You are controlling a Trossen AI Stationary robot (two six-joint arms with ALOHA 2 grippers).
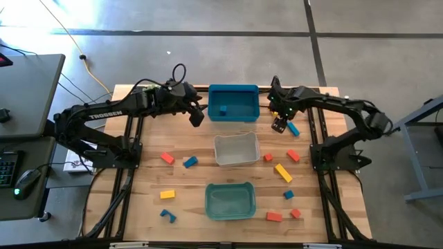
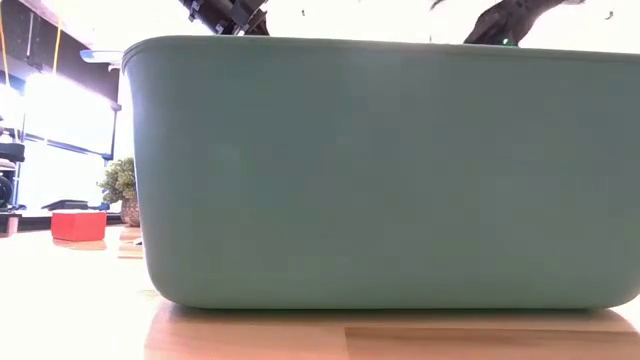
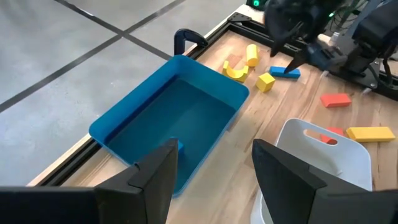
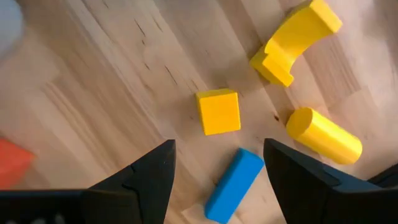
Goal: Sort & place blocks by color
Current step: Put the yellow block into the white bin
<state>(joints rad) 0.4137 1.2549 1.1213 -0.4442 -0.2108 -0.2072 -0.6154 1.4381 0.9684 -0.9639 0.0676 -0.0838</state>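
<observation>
My right gripper (image 1: 279, 124) hangs open, pointing down, above a cluster of blocks at the table's far right. The right wrist view shows a blue bar (image 4: 234, 184) lying flat between and below the fingers. A yellow cube (image 4: 218, 111), a yellow arch (image 4: 295, 40) and a yellow cylinder (image 4: 323, 135) lie just beyond. My right gripper (image 4: 219, 149) touches none of them. My left gripper (image 1: 197, 114) waits open in the air beside the blue bin (image 1: 233, 102), at its left near corner. One blue block (image 1: 223, 110) lies in that bin.
A white bin (image 1: 237, 149) stands mid-table and a teal bin (image 1: 230, 200) near the front edge. Loose blocks lie to both sides: red (image 1: 167, 158), blue (image 1: 190, 162) and yellow (image 1: 167, 194) on the left, red (image 1: 293, 155), yellow (image 1: 282, 171) and blue (image 1: 288, 195) on the right.
</observation>
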